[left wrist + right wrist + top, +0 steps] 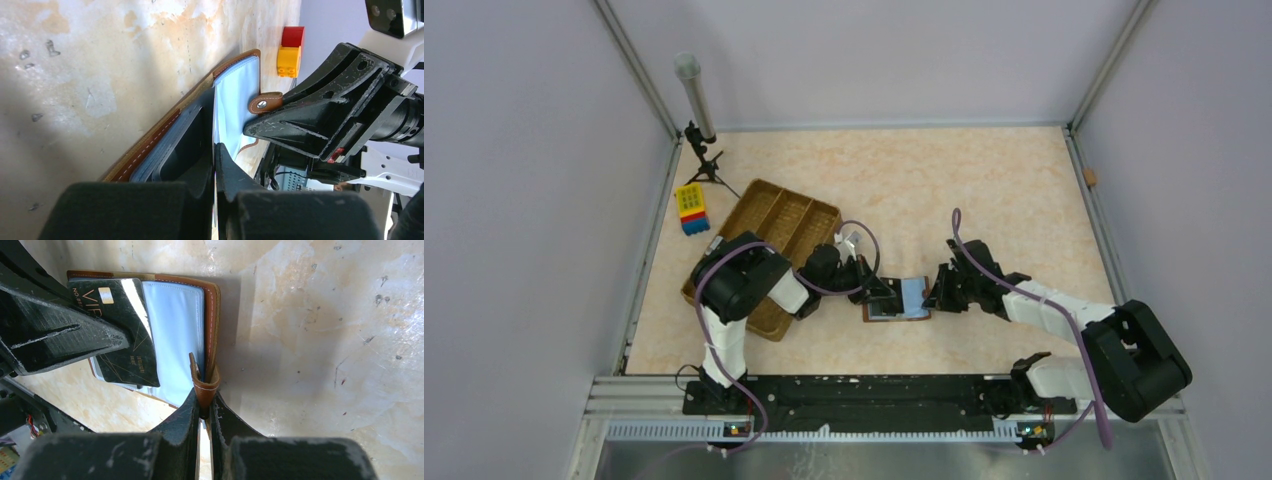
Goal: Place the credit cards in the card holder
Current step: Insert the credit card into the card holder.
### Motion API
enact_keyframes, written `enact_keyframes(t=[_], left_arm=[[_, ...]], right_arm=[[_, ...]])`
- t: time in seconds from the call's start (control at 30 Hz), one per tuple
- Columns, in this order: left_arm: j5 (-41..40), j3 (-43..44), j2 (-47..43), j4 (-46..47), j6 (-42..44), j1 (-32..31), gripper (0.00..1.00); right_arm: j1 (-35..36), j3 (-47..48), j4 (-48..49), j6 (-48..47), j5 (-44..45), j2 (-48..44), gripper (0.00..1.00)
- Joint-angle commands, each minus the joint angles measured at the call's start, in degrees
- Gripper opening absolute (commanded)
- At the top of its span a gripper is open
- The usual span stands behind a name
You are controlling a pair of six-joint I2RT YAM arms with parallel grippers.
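Marbled tabletop point(984, 180); "VIP" card point(126, 340) over holder point(214, 315)

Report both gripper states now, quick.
Left gripper: closed, pinching a black credit card.
Right gripper: closed on the brown strap of the open card holder.

Top view looks down from behind; both close wrist views face, seemingly oppositely, the card holder point(175, 335).

Brown card holder point(175, 325) open w/ dark card point(127, 335) (VIP) atop
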Motion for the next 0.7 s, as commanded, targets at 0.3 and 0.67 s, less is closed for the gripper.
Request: enact_keyframes(t=[0.3,0.67], left_arm=[[-5.4,-3.1,5.2,-2.5,-3.6,-1.4,0.00],[-5.4,-4.4,5.8,-1.2,-4.1,-1.7,0.00]], right_arm=[[0.6,1.7,-2.3,-1.0,1.5,0.6,0.00],[0.6,1.6,-2.7,-1.1,1.8,0.0,0.00]])
